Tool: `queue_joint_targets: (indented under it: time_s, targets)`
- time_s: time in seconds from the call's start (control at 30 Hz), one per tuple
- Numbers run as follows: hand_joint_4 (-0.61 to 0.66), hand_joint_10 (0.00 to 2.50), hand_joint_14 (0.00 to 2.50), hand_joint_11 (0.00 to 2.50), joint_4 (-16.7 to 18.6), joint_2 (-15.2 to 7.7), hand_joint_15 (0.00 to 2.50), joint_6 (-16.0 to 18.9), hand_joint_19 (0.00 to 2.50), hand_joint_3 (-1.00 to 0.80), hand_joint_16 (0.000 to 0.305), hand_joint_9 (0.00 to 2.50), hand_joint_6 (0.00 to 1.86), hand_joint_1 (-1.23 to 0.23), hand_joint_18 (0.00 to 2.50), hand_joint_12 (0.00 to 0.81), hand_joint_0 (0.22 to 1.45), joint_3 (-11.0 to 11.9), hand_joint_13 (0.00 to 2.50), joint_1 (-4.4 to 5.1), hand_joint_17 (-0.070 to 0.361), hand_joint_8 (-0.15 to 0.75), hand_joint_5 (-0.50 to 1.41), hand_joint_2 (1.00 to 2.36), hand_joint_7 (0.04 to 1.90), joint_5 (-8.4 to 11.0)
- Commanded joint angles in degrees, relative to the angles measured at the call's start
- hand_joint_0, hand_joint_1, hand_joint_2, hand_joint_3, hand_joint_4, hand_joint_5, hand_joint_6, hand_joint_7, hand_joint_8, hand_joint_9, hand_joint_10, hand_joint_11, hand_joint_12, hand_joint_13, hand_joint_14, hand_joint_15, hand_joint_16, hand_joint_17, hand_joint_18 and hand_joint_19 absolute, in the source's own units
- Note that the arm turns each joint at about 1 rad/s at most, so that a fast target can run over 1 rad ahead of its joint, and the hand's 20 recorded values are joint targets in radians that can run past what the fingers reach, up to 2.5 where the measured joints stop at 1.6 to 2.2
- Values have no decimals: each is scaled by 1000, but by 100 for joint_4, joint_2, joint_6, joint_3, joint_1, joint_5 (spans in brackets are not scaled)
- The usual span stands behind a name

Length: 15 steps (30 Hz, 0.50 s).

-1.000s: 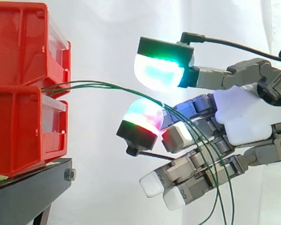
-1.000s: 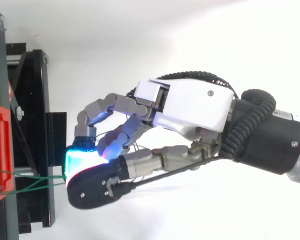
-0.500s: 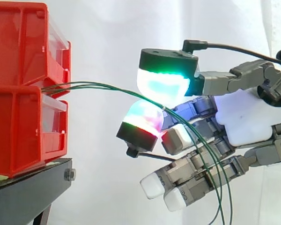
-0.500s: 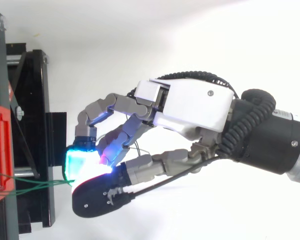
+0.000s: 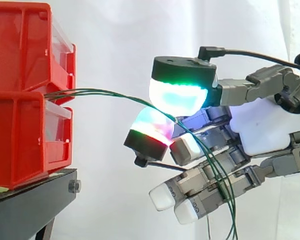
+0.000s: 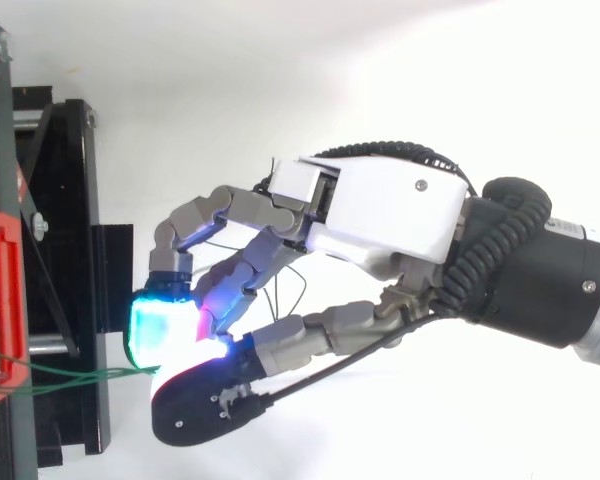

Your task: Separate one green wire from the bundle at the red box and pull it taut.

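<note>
Several thin green wires [image 5: 105, 92] leave the gap between the two stacked red bins [image 5: 20, 50] and arch right to my hand [image 5: 265, 125]. They pass between the green-glowing thumb pad [image 5: 180, 95] and a red-glowing finger pad [image 5: 151, 126], which sit close together on them. Beyond the pinch the strands hang down across the lower curled fingers [image 5: 162, 196]. In the top view the green wires [image 6: 80, 374] run from the red box [image 6: 0, 310] to the cyan-lit pad of the hand [image 6: 390, 215].
The bins sit on a black stand [image 5: 30, 205] at the left, seen from above as a black frame [image 6: 70, 250]. A white curtain hangs behind. The arm enters from the right.
The thumb pad has come down and to the right onto the finger pad. The wires are still together in a loose bundle at the pinch.
</note>
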Motion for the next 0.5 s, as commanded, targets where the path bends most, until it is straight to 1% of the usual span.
queue_joint_targets:
  time_s: [0.0,0.07,0.13,0.23,0.43,0.47]
  targets:
    - [-2,22,17,853,0,0,425,0,440,-458,46,1085,904,-925,547,328,685,-2,701,4,103,225,-154,1004,951,0]
    - [6,21,17,853,0,0,424,0,439,-497,46,1083,902,-936,546,329,685,-2,702,4,103,224,-154,1000,945,0]
    - [41,21,17,852,0,0,426,0,437,-500,46,1081,896,-945,546,326,668,7,700,4,103,222,-152,1000,951,0]
    - [61,21,17,856,0,0,424,0,437,-500,45,1081,894,-949,545,327,647,7,701,4,102,221,-151,1000,961,0]
    - [86,21,17,845,0,0,420,0,446,-500,46,1107,888,-883,551,332,577,7,712,4,103,230,-143,1000,966,0]
    - [93,20,17,842,0,0,424,0,440,-500,47,1127,888,-853,562,337,540,-2,717,4,106,236,-142,1000,959,0]
